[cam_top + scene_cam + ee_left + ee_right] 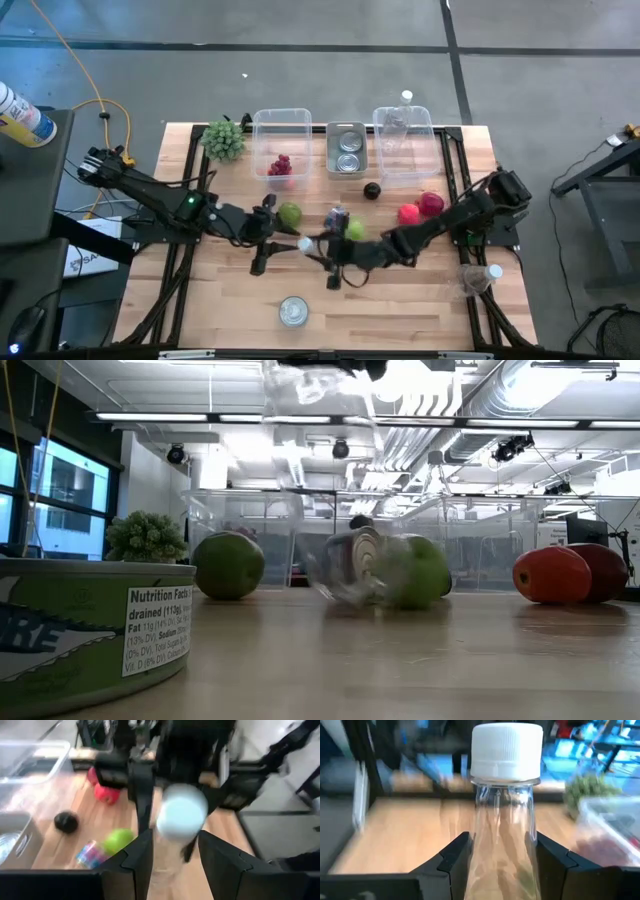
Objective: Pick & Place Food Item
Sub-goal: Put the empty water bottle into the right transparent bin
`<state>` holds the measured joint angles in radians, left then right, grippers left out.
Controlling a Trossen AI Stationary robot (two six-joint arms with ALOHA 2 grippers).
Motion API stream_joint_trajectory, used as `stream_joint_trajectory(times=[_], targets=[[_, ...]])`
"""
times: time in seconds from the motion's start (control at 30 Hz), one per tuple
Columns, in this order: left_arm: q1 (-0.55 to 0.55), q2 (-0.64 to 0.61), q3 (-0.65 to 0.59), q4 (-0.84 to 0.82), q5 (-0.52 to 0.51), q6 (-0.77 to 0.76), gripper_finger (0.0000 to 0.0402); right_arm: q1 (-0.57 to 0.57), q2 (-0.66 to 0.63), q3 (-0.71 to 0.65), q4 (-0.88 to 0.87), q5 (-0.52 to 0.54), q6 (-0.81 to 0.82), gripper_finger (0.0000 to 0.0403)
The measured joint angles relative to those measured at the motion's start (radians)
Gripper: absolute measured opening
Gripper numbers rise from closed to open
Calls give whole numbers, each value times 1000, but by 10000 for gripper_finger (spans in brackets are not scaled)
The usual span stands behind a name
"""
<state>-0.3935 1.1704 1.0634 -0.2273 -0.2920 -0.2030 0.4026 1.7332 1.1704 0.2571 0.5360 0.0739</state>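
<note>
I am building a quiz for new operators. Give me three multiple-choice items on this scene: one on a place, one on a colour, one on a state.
1. Where are the grapes?
A. in the left clear bin
B. in the metal tray
C. on the bare table

2. The bottle's cap is
A. red
B. white
C. green

3. The right gripper is
A. open and apart
B. shut on the bottle
C. out of view

Key: A, they lie inside the left clear bin; B, the right wrist view shows it white; B, both fingers press the bottle.
</note>
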Motion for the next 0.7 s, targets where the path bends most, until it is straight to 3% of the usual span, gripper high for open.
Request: stream_joint_trajectory(times=[0.23, 0.47, 0.57, 0.7], targets=[[-6, 3, 1, 2, 53, 0, 146, 55, -33, 1, -59, 151, -31, 155], [-23, -2, 1, -2, 55, 4, 147, 110, -105, 4, -39, 218, -95, 155], [-23, -3, 1, -16, 55, 4, 147, 142, -143, 2, -51, 340, -131, 155], [-23, -3, 1, -66, 54, -29, 147, 198, -230, 2, -87, 613, -144, 155]])
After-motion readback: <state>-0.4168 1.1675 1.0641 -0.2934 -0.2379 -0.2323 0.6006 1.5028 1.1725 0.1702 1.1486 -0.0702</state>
